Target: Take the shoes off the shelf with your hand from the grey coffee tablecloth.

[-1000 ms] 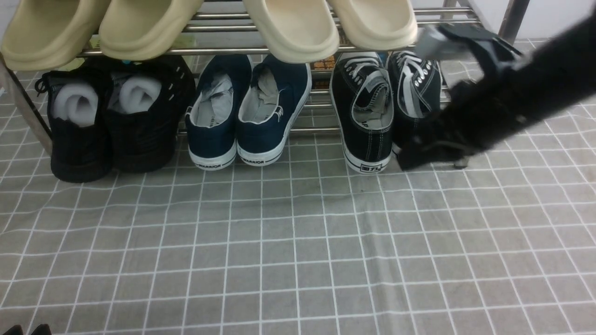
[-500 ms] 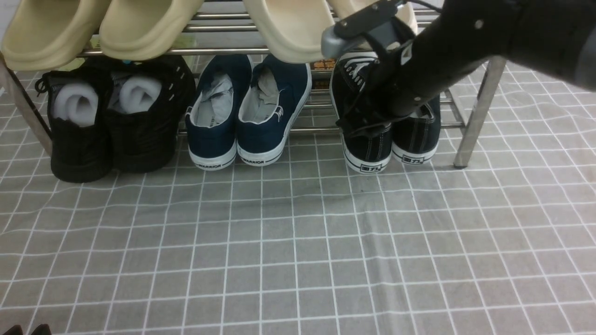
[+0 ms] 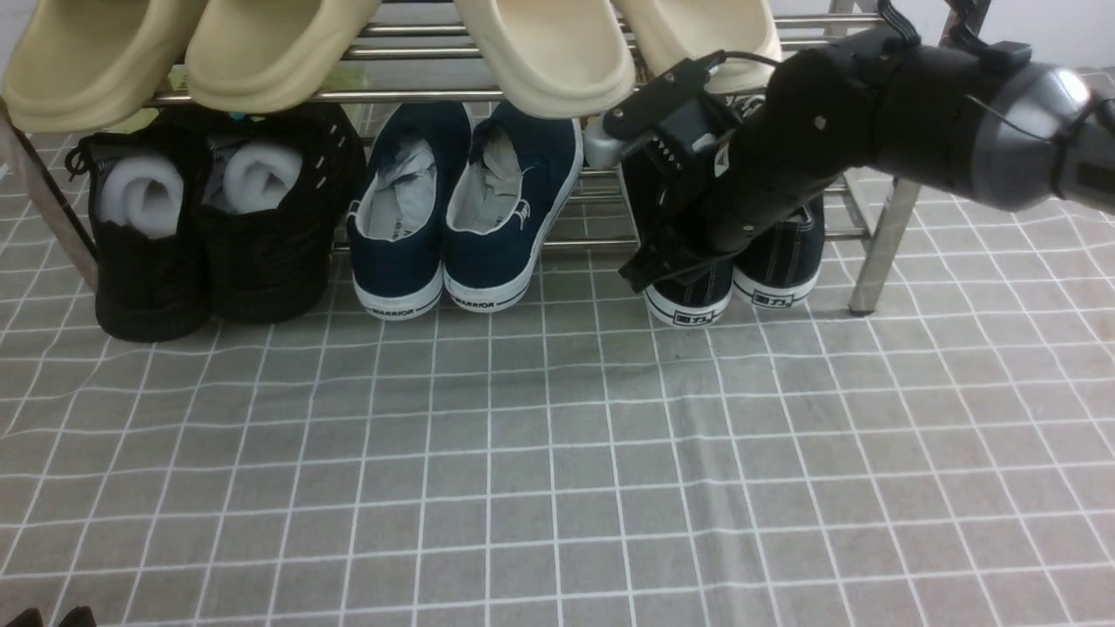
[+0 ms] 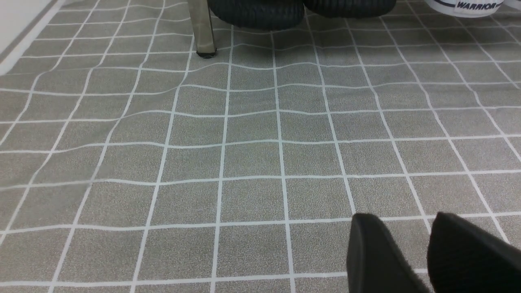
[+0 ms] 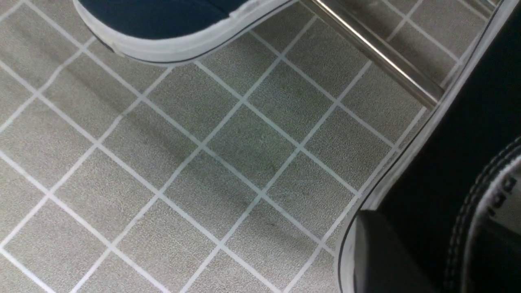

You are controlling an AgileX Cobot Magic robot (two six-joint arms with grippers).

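The shoes, black canvas sneakers with white soles, stand on the shelf's [image 3: 880, 235] lowest bars at the right, heels on the grey coffee tablecloth [image 3: 557, 453]. My right gripper [image 3: 671, 257] reaches down over the left shoe [image 3: 692, 303] of the pair and hides most of it. In the right wrist view one finger [image 5: 378, 256] lies against that shoe's outer side [image 5: 447, 162], and the other is inside it, so the gripper is shut on the side wall. The right shoe [image 3: 780, 274] stands untouched beside it. My left gripper [image 4: 405, 219] hovers open over bare cloth.
Navy shoes [image 3: 466, 209] stand just left of the pair, and all-black shoes stuffed with foam [image 3: 209, 226] at the far left. Beige slippers [image 3: 549, 52] overhang from the upper tier, close above my right wrist. A steel leg [image 4: 201, 28] stands ahead of the left gripper.
My right arm swung in from the right, came over the black sneakers and dropped its gripper onto the left one. The shoes have hardly shifted. The left gripper stayed put.
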